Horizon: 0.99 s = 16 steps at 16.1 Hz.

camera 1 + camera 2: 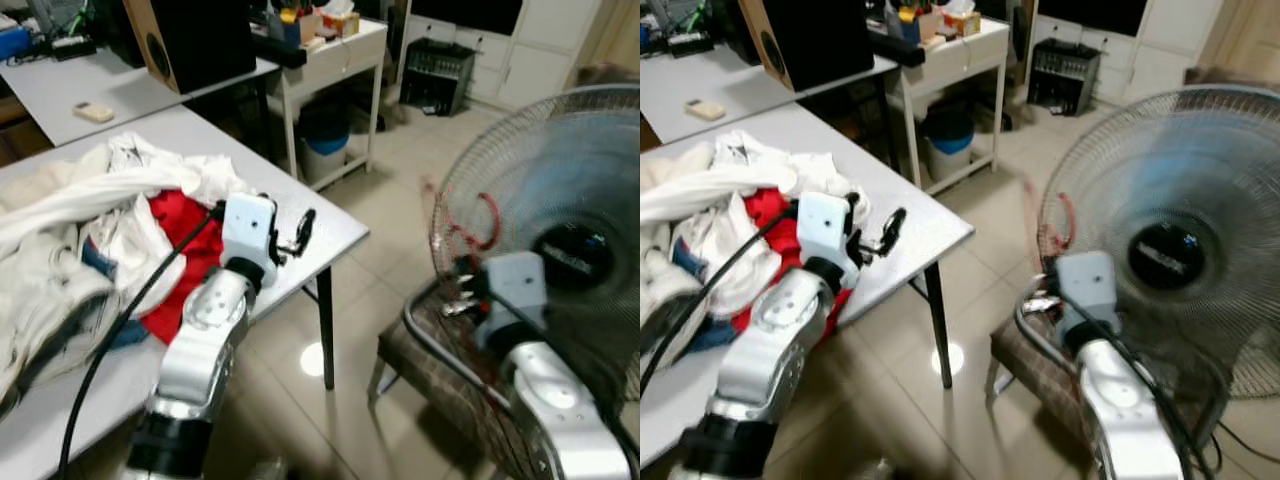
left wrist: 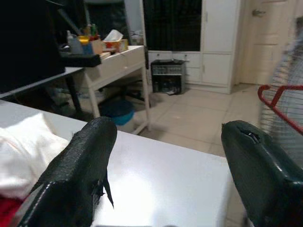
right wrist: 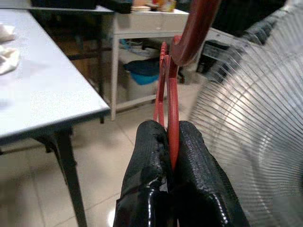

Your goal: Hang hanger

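Observation:
A red hanger (image 3: 170,90) is pinched between the two black fingers of my right gripper (image 3: 170,156), which is shut on it. The hanger's hook (image 1: 487,220) stands in front of the grille of a standing fan (image 1: 570,230), to the right of the table. My left gripper (image 1: 298,240) is open over the grey table (image 1: 325,225) near its right corner, with nothing between its fingers (image 2: 90,161). The red hanger (image 2: 279,104) also appears at the edge of the left wrist view.
A heap of white and red clothes (image 1: 110,230) covers the left part of the table. A brown chair seat (image 1: 440,360) stands below the fan. Behind are a white side table (image 1: 330,55), a blue bin (image 1: 325,150) and a black speaker (image 1: 190,40).

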### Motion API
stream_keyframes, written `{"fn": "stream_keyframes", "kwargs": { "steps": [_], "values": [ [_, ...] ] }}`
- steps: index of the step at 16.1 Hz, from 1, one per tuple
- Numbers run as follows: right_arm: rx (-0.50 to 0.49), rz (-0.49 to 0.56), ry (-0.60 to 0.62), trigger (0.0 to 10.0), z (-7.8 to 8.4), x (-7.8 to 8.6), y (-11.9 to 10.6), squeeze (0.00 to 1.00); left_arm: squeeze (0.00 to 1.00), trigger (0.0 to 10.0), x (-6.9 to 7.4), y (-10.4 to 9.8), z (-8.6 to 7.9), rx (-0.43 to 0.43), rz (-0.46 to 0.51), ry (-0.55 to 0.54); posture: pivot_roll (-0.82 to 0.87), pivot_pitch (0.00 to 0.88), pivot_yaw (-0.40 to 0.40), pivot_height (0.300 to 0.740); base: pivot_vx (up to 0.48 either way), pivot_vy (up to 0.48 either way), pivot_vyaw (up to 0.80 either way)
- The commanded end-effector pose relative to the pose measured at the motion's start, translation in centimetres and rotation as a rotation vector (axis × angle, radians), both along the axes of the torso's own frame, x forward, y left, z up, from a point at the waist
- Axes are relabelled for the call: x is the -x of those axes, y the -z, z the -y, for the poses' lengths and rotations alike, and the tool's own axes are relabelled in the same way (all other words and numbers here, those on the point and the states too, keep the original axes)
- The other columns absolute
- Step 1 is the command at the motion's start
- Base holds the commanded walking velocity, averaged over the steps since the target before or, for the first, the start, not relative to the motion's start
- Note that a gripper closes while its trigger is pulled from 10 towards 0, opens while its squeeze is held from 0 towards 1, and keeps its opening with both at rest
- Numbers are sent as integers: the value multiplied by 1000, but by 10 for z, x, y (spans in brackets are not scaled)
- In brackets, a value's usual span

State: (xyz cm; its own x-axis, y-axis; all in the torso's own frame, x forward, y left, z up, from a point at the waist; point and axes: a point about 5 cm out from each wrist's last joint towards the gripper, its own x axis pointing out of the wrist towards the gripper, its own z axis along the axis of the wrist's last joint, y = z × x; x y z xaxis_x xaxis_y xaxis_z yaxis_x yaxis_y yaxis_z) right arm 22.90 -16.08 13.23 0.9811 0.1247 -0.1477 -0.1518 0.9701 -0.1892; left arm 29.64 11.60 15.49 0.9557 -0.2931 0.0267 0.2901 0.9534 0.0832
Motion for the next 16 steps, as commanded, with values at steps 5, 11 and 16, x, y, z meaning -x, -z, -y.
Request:
{"fn": "stream_keyframes", "kwargs": {
  "steps": [5, 11, 16],
  "values": [
    [36, -3, -122, 10000, -12, 2, -1, 0, 0, 10000, -12, -10, -13, -20, 33, -108, -81, 30, 31, 740, 143, 0, 693],
    [34, 51, -93, 10000, -11, -4, -7, 0, 247, 10000, -29, -14, -17, -91, 25, -86, -81, 19, 40, 740, 0, 0, 0],
    [20, 90, 0, 10000, -1, -13, -12, 0, 616, 10000, -62, -9, -17, -363, -30, -28, -79, 0, 52, 740, 0, 0, 0]
  ]
}}
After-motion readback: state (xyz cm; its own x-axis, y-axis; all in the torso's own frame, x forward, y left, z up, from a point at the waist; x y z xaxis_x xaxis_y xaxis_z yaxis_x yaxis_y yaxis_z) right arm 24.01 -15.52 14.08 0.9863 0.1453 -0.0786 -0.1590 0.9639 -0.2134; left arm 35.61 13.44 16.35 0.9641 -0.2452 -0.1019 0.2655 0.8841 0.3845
